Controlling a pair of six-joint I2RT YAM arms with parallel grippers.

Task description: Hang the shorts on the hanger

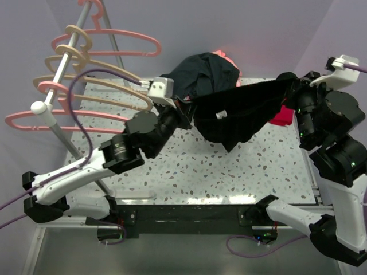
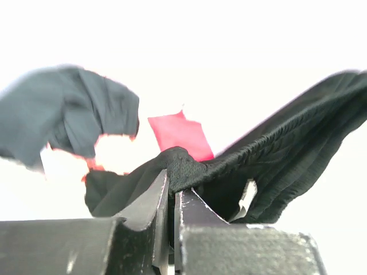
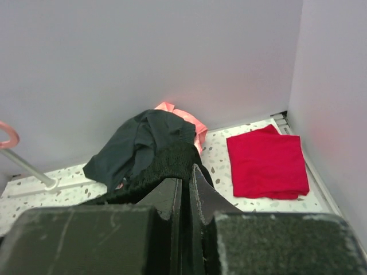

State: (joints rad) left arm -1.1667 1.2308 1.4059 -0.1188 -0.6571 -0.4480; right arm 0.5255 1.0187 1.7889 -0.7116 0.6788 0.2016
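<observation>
Left gripper (image 1: 186,104) and right gripper (image 1: 289,81) each clamp tight on the shorts (image 1: 235,112), stretched across centre frame. Holding them taut and level should ease the reach to the hanger (image 1: 132,38), upper left.

Nothing legible; the white tag (image 1: 219,115) on the shorts (image 1: 246,109) and round mark (image 1: 120,150) on the left arm (image 1: 74,175) seem too blurred.

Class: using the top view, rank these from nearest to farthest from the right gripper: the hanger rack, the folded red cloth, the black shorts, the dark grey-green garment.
1. The black shorts: clamped in the right gripper itself.
2. The folded red cloth: close by, on the table's right side.
3. The dark grey-green garment: middle, at the back.
4. The hanger rack: far left.
</observation>
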